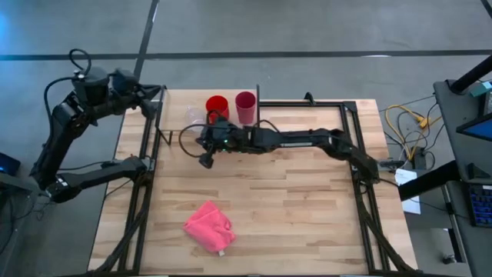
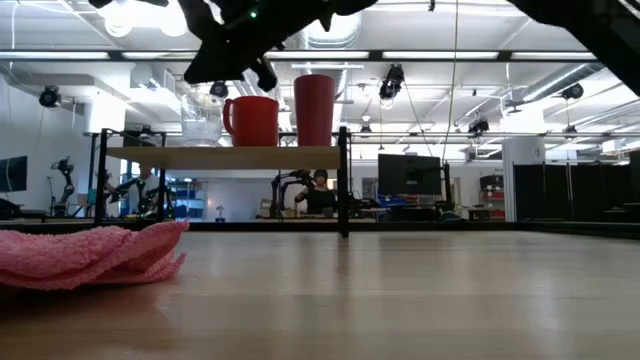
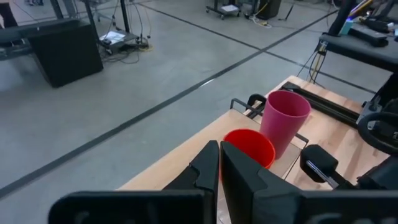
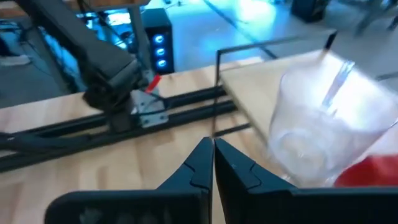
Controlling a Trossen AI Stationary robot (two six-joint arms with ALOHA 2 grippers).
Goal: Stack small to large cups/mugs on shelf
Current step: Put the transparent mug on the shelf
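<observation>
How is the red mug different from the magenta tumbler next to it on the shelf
The red-orange mug is shorter and squatter, while the magenta tumbler rises higher, and tapers toward its base in the left wrist view. The mug has a handle on its side in the low view; the tumbler shows none. The mug stands between the clear cup and the tumbler, which ends the row. Both stand upright, mouths up, on the shelf.

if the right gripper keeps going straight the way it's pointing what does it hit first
Probably nothing soon. The right gripper, fingers shut, points past the clear cup, which stands just off to one side on the shelf. Ahead lies the black table frame; depth is unclear.
</observation>
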